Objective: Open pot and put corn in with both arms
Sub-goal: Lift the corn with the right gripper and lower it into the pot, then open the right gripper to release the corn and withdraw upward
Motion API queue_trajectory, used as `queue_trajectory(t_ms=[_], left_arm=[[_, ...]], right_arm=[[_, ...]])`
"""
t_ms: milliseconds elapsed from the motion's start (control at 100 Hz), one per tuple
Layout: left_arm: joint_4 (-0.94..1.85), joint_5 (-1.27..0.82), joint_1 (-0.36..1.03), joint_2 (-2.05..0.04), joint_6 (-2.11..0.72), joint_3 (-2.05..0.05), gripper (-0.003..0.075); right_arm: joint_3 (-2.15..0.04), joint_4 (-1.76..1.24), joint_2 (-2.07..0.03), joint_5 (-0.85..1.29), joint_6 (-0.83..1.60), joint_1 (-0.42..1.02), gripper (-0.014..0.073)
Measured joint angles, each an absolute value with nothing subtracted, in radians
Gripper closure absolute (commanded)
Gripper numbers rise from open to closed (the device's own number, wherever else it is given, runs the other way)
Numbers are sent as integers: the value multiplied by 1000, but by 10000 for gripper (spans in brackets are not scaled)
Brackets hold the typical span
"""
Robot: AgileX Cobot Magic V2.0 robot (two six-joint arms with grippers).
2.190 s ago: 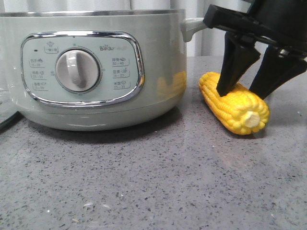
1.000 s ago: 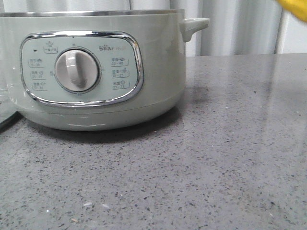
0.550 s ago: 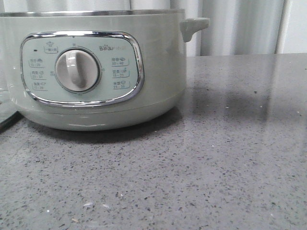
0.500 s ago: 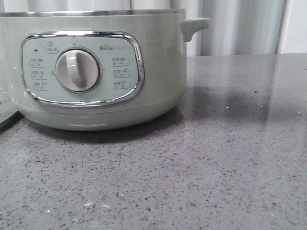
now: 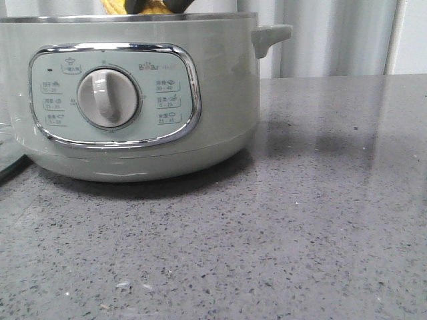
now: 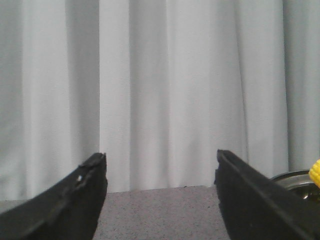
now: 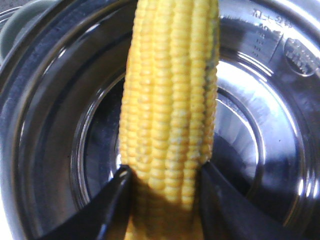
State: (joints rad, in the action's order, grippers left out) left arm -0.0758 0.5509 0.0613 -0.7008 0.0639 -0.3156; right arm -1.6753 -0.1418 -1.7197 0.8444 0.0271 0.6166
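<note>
The pot [image 5: 220,100], a pale grey-green cooker with a dial panel, stands at the left in the front view with no lid on it. My right gripper [image 7: 165,175] is shut on the yellow corn [image 7: 170,90] and holds it above the pot's open steel bowl [image 7: 260,100]. In the front view the corn [image 5: 115,7] and the dark right gripper [image 5: 159,4] just show above the steel rim. My left gripper [image 6: 160,160] is open and empty, facing the curtain. The pot rim [image 6: 295,177] and a bit of corn [image 6: 315,172] show at the edge of the left wrist view.
The grey speckled table [image 5: 300,220] stretches in front of and to the right of the pot. A curved glassy edge [image 5: 8,163] lies at the pot's left. The pot's side handle [image 5: 270,33] sticks out to the right. A white curtain [image 5: 333,37] hangs behind.
The right gripper closed on the corn lying to the right of the pot, lifted it out of view, and now holds it over the pot's opening.
</note>
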Motion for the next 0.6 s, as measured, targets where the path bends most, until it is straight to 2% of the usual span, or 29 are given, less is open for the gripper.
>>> queue_trajectory(t_ms=[50,280,390,460,600], left_arm=[[-76,551,61,-701,66,-316,300],[-96,553,61,-701,73,-316,302],[-116,553,68,-693,73,-316,352],[-118,553,79,-673,74,-316,427],[-146,539,119,-593,75,-316,607]], right_arm=[[-1675,-140,-1720,838,27,617,243],[-1675,-140,-1720,822,29,617,243],[-1675,-140,-1720,824,29,617,270],[-1675,-137,-1715,844,29,617,369],[-1675,-103,-1669,900,29,617,648]])
